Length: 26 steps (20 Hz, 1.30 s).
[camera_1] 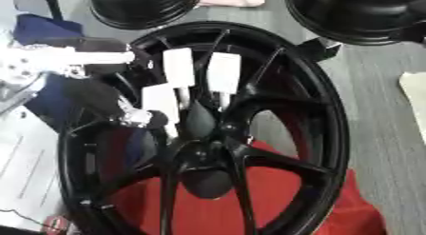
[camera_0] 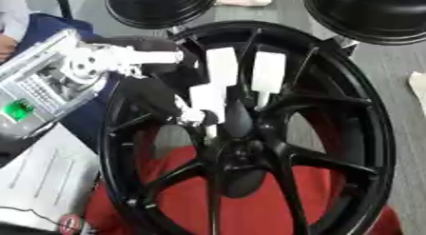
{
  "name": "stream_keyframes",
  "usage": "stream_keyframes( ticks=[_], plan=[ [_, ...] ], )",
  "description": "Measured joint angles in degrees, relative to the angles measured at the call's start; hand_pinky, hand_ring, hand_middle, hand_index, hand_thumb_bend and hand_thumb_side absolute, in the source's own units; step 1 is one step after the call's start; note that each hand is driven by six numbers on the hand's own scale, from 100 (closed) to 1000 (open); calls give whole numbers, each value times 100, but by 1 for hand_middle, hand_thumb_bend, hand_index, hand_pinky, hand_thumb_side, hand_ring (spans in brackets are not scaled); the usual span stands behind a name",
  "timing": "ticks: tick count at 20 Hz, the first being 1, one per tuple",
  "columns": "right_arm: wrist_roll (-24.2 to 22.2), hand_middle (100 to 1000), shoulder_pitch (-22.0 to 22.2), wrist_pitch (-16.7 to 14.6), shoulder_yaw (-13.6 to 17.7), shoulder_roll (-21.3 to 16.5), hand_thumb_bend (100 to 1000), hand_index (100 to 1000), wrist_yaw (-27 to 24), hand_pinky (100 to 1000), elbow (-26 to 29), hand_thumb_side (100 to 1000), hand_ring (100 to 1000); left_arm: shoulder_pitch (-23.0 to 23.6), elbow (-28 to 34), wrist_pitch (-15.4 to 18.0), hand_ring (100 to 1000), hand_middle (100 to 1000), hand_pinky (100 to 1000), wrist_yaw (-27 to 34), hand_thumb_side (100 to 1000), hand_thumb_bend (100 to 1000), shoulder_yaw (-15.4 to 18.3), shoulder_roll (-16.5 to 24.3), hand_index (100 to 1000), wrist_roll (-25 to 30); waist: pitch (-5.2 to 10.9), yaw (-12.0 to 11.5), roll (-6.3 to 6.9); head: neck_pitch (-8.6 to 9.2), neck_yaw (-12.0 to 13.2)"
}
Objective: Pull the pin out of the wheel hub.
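A large black spoked wheel hub (camera_0: 349, 115) lies flat on a red cloth (camera_0: 266, 205). My left hand (camera_0: 150, 93), black with white fingers (camera_0: 221, 65), reaches in from the left over the spokes, just above the hub's centre (camera_0: 241, 153). The thumb (camera_1: 137, 117) and one white finger (camera_1: 158, 100) are spread apart near a thin pale stub, the pin (camera_1: 171, 130), which stands just above-left of the centre. Two white blocks on pale stems stand beside them. My right hand is in no view.
Two more black rims (camera_0: 162, 8) (camera_0: 374, 15) lie at the top. Papers (camera_0: 42, 177) and my grey left forearm with a green patch (camera_0: 29, 93) are at the left. Grey floor (camera_0: 403, 134) runs along the right, with a pale object (camera_0: 419, 89) at its edge.
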<state>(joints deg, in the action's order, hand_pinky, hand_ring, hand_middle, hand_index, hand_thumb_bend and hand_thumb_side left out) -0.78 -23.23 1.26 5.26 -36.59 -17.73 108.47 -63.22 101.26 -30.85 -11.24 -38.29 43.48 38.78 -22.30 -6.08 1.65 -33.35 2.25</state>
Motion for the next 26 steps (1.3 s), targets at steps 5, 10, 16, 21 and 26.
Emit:
stream_keyframes(
  ticks=[5,10,16,21,26],
  plan=[
    [-8,626,0,12,1,7,100,715,0,805,0,614,649,-139,48,18,758,712,778,-96,499,414,-51,-74,802,18,-2,-23,20,29,0],
    [2,626,3,14,2,7,100,715,0,805,0,614,648,-138,150,130,791,751,797,-406,404,383,-61,-63,831,130,-2,-44,29,60,0],
    [22,625,4,18,2,7,100,714,0,805,1,611,648,-132,149,258,775,731,786,-677,397,349,-59,-61,810,258,-2,-51,-6,79,21],
    [28,625,4,20,2,7,100,714,0,805,1,613,648,-132,139,292,756,706,772,-758,390,335,-59,-61,787,292,-9,-61,-30,83,54],
    [31,625,6,21,2,9,100,714,0,806,1,614,647,-132,110,317,731,671,760,-805,324,273,-59,-61,757,317,-40,-65,-38,128,69]
  ],
)
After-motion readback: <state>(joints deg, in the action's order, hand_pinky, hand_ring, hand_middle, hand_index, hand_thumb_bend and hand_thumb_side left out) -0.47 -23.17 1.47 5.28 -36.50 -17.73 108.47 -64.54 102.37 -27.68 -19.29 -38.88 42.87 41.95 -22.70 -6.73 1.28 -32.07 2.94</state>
